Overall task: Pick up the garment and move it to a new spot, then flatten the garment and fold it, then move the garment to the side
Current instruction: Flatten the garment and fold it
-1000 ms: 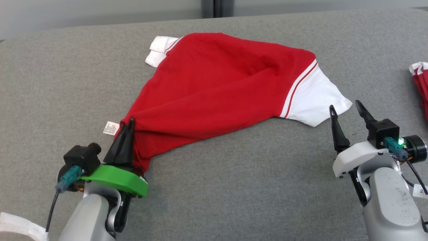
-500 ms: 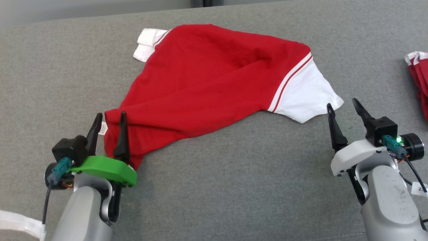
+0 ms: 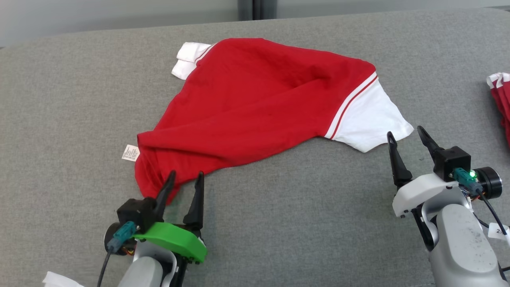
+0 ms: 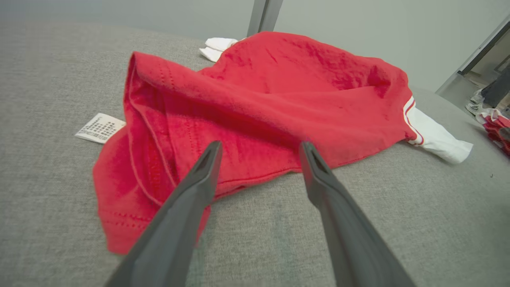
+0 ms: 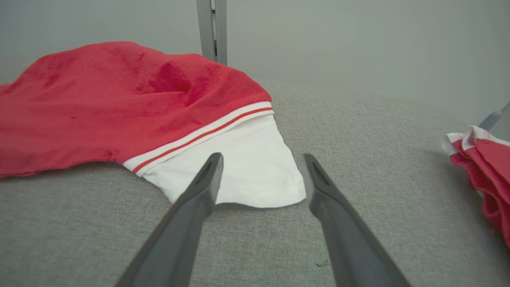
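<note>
Hem of garment [image 3: 255, 107] borders splayed left pincer [image 3: 186, 173].

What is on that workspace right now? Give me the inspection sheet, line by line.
Surface: grey fabric surface.
Job's things: red garment, rumpled, unfolded; care label at its left corner.
Clutter: second red-and-white cloth at the right edge.
Tools: left tool open at the bunched hem, holding nothing; right tool open, just short of the white sleeve.
Cables: black cable at each wrist, off the garment; white tag on the left one, lower left.
Surroundings: pale wall, dark post behind.
</note>
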Robot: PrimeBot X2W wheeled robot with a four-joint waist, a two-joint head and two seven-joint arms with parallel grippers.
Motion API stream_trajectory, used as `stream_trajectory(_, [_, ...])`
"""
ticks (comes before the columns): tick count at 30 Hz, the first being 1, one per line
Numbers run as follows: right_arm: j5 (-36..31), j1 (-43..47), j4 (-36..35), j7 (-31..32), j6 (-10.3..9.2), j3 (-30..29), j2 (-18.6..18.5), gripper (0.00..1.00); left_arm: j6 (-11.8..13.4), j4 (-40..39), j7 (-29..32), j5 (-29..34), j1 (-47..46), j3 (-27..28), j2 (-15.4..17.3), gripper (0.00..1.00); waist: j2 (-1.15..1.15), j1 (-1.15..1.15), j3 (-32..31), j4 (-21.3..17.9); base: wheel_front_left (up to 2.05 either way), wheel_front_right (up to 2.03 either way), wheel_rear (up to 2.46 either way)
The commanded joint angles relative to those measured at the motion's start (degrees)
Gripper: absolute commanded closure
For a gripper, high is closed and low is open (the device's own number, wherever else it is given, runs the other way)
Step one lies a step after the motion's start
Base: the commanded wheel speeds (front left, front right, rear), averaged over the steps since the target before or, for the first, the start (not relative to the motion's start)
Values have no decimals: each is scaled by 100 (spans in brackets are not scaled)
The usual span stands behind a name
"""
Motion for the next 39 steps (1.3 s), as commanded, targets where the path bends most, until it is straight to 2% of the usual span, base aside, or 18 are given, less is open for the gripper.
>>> stream_trajectory(1, [29, 5, -8, -24, -12, -5, -21, 0, -16, 56, 1, -57, 31, -11, 61, 0, 0, 0, 30, -9, 0, 0, 0])
stream_trajectory(8, [-37, -12, -40, -24, -12, -34, -20, 0, -16, 431, 1, -12, -156, 425, 131, 0, 0, 0, 123, -59, 0, 0, 0])
stream_trajectory(18, [-42, -31, -24, -24, -12, -57, -19, 0, -16, 538, 1, -115, -276, 292, 145, 0, 0, 0, 201, -34, 0, 0, 0])
stream_trajectory(19, [-31, -52, -16, -24, -12, -48, -20, 0, -16, 533, 1, -149, -298, 266, 140, 9, 0, 0, 202, -31, 0, 0, 0])
stream_trajectory(20, [-28, -62, -11, -24, -12, -45, -21, 0, -16, 534, 1, -152, -312, 253, 139, 55, 0, 0, 200, -28, 0, 0, 0])
stream_trajectory(21, [-26, -67, -4, -24, -12, -39, -20, 0, -16, 529, 1, -170, -329, 238, 139, 94, 0, 0, 196, -24, 0, 0, 0])
stream_trajectory(22, [-24, -65, 0, -24, -12, -34, -20, 0, -16, 523, 1, -189, -334, 232, 138, 100, 0, 0, 189, -21, 0, 0, 0])
stream_trajectory(28, [-50, 29, 79, -24, -12, -47, -20, 0, -16, 354, 1, -124, -156, 197, 139, 100, 0, 0, -24, 2, 0, 0, 0])
stream_trajectory(36, [7, 415, 188, -24, -12, -162, -19, 0, -16, 29, 1, -83, 415, 197, 58, 100, 0, 0, -709, 101, 0, 0, 0])
stream_trajectory(39, [39, 590, 191, -24, -12, -218, -19, 0, -16, -81, 1, -46, 729, 385, 24, 100, 0, 0, -924, 164, 0, 0, 0])
